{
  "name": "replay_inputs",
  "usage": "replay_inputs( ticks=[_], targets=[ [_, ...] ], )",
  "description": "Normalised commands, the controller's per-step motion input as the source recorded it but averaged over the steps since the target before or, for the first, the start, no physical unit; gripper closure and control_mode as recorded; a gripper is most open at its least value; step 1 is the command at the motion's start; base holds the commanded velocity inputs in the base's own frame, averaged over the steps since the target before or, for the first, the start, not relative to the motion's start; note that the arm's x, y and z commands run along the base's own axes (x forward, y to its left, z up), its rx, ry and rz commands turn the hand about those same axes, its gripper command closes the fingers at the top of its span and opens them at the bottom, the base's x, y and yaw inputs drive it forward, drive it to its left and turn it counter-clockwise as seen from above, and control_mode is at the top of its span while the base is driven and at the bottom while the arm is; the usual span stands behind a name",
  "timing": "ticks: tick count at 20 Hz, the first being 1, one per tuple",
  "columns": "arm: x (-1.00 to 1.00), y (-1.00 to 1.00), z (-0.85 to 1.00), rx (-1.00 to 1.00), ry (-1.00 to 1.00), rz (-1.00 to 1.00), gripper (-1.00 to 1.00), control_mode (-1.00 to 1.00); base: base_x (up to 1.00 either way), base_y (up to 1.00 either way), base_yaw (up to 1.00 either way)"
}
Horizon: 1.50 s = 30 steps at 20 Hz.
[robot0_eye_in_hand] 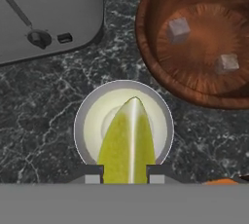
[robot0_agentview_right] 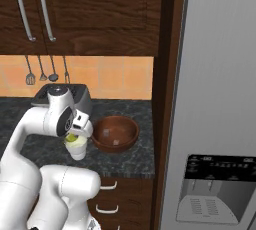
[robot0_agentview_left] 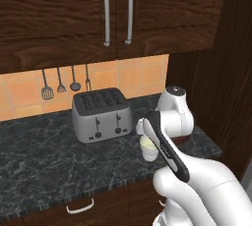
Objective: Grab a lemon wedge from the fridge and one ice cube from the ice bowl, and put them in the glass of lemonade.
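Hand view: lemon wedge point(robot0_eye_in_hand: 128, 142) above glass of lemonade point(robot0_eye_in_hand: 90, 121), two cubes in ice bowl point(robot0_eye_in_hand: 151, 47).

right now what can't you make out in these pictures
- Lemon wedge, hand view: its lower end is cut off at the pincer tips, so the grip contact is unseen.
- Glass of lemonade, left base view: partly hidden behind the arm; the wedge is too small to pick out there.
- Ice bowl, right base view: the cubes are too faint to count; the hand view shows two, with the bowl's rim cut off by the edge.
- Fridge: cut off by the frame, handles unseen.
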Motion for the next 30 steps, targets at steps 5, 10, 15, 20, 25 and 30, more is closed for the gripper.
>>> replay_inputs(
  ticks=[5,10,15,20,25,30],
  targets=[
    [0.06,0.00,-0.02,0.00,0.00,0.00,1.00,-1.00,0.00,0.00,0.00],
    [0.14,0.05,0.00,-0.01,0.00,0.00,1.00,-1.00,0.00,0.00,0.00],
    [0.25,0.13,0.00,-0.05,0.02,0.00,1.00,-1.00,0.00,0.00,0.00],
    [0.00,0.00,-0.01,0.00,0.00,0.00,1.00,-1.00,0.00,0.00,0.00],
    [0.00,0.00,0.00,0.00,0.00,0.00,-1.00,-1.00,0.00,0.00,0.00],
    [0.00,0.00,0.00,0.00,0.00,0.00,-1.00,-1.00,0.00,0.00,0.00]
  ],
)
